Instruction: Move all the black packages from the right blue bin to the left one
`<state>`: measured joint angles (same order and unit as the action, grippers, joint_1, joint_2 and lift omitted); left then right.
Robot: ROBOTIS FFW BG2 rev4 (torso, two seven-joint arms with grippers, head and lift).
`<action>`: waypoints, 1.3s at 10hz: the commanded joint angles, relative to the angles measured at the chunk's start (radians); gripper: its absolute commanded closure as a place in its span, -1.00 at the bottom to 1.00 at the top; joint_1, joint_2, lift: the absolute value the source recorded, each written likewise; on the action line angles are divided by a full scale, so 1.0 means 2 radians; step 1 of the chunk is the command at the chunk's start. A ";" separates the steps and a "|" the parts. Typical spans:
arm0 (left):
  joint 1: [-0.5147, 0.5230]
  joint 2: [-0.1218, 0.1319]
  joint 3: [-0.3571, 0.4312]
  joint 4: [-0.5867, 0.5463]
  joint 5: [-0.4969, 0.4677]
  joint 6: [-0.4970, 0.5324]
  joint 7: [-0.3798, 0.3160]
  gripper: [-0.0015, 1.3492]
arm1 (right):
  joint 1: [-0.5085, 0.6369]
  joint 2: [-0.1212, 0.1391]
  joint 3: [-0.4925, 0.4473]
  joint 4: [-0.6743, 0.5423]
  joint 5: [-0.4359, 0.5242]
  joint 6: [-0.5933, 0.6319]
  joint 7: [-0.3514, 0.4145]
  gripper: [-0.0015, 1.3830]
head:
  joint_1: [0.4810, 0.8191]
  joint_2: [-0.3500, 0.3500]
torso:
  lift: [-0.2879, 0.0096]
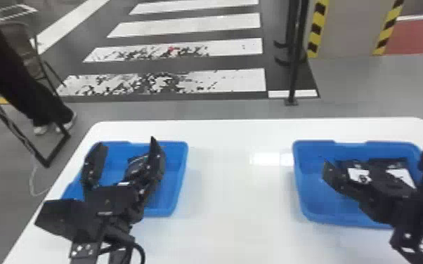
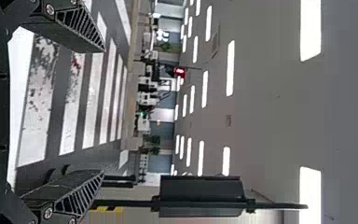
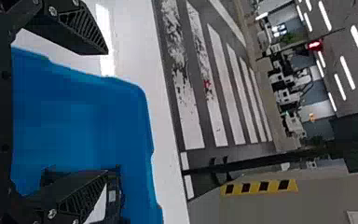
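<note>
Right tool [image 1: 378,158] overhangs black packages [image 1: 401,175], long axes pointing roughly forward.

White table [image 1: 235,210], left blue bin [image 1: 178,179] and right blue bin [image 1: 302,186] well apart on it.

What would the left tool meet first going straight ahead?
The way looks free ahead of the left tool toward the striped floor, though its height over the left bin's far rim is unclear.

On the white table [image 1: 235,207], the left bin [image 1: 175,186] and right bin [image 1: 311,196] are blue. Beyond it, the dark floor [image 1: 221,64] is white-striped.
</note>
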<state>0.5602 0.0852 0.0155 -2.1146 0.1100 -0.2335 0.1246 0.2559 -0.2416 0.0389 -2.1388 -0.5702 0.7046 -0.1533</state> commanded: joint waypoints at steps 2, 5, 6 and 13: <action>0.027 -0.003 -0.004 -0.021 0.005 0.034 -0.022 -0.83 | -0.060 0.002 -0.021 0.069 0.040 0.064 0.001 -0.83 | 0.27 0.21 | 0.05; 0.022 -0.001 -0.010 -0.022 0.005 0.034 -0.027 -0.83 | -0.108 0.000 -0.020 0.110 0.069 0.119 0.009 -0.84 | 0.27 0.03 | 0.05; 0.023 0.000 -0.010 -0.022 0.005 0.032 -0.027 -0.83 | -0.114 0.000 -0.018 0.123 0.072 0.134 0.009 -0.84 | 0.27 0.00 | 0.05; 0.021 0.000 -0.007 -0.022 0.001 0.026 -0.028 -0.83 | -0.149 -0.003 -0.007 0.174 0.085 0.169 0.036 -0.14 | 0.27 -0.02 | 0.05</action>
<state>0.6014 0.0849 0.0010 -2.1586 0.1121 -0.1833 0.0692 -0.0369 -0.2462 0.0238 -1.7978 -0.4042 1.0390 -0.0830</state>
